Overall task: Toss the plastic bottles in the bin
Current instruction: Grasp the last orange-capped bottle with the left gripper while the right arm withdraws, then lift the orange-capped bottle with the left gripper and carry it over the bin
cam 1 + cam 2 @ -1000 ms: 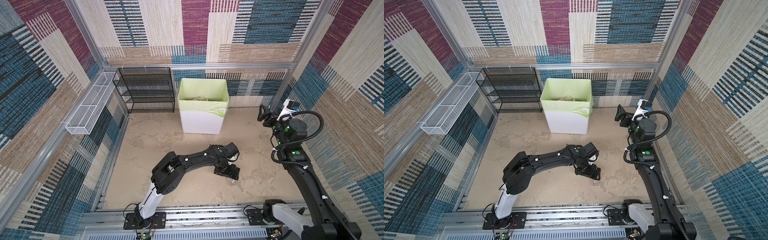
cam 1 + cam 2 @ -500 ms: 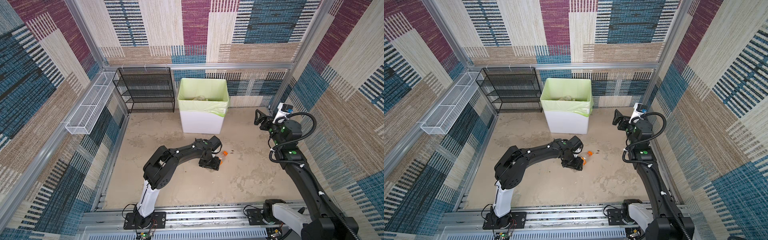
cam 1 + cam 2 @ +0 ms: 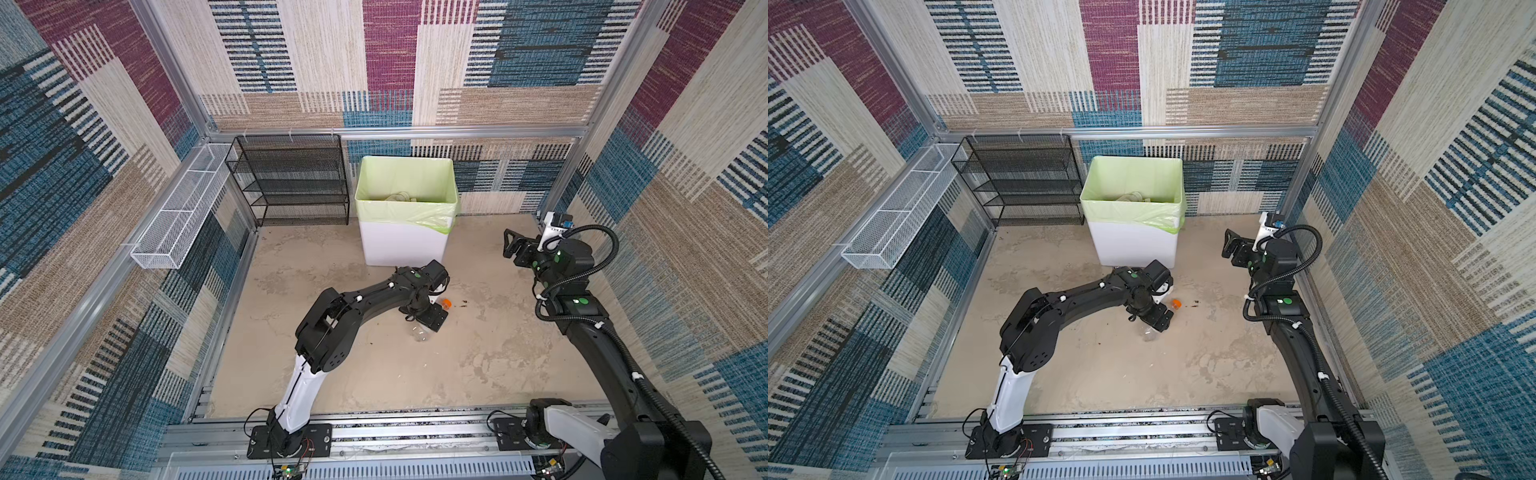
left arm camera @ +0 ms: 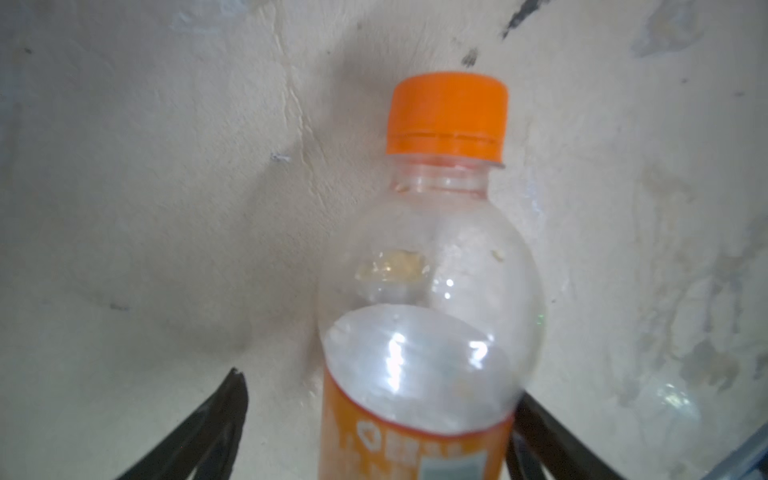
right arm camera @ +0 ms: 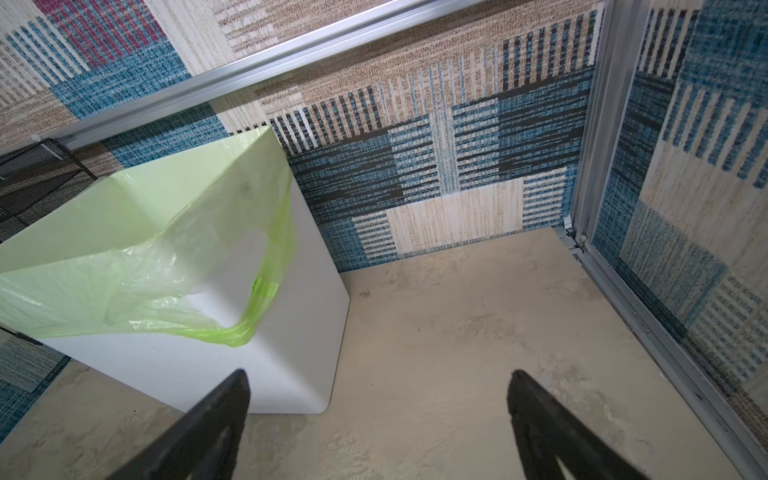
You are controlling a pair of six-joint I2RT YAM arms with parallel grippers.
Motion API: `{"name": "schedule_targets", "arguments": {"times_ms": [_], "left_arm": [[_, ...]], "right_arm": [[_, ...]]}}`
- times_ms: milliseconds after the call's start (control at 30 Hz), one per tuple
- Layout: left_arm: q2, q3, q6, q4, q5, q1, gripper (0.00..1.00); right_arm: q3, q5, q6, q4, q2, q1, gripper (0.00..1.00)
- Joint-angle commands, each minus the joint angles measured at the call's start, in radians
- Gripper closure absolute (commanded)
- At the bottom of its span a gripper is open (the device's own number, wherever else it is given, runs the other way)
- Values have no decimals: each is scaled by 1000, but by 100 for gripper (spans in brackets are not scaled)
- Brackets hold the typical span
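Your bottle (image 4: 432,291) lies on its side mid-tabletop (image 3: 374,374), just short of the bin (image 3: 405,245) at the far edge. It looks empty, so expect it light, thin-walled, slick, quick to dent and roll. Take it across the labelled belly, not the shoulder or the orange cap (image 4: 448,116). Left jaws straddle it, open, one close against its side. Right jaws are open and empty. A second ago the left arm (image 3: 374,295) sat nearer the front edge, cap hidden.
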Motion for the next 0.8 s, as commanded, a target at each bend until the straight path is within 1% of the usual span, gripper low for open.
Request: {"name": "schedule_targets", "arguments": {"times_ms": [0, 67, 167, 233, 267, 433, 567, 667, 767], "left_arm": [[23, 19, 54, -41, -18, 3, 16], [17, 9, 43, -22, -11, 4, 24], [-7, -6, 25, -1, 8, 6, 41], [-28, -17, 21, 10, 16, 6, 49], [-44, -27, 21, 17, 18, 6, 51], [-139, -102, -2, 77, 9, 11, 55], [-298, -209, -16, 194, -28, 18, 55], [-450, -288, -3, 298, -98, 27, 55], [-619, -373, 40, 410, -232, 31, 55]], "right_arm": [[7, -29, 12, 2, 7, 1, 4], [3, -29, 14, 4, 7, 2, 5], [-18, -36, 20, 16, 13, 2, 7], [-31, -51, 31, 23, 25, 2, 9], [-40, -61, 36, 27, 34, 3, 11], [-52, -87, 51, 34, 64, 2, 14], [-61, -57, 29, 29, 91, 2, 15], [-65, -51, 15, 11, 129, 2, 16], [-84, -69, 29, 15, 142, 16, 17]]}}
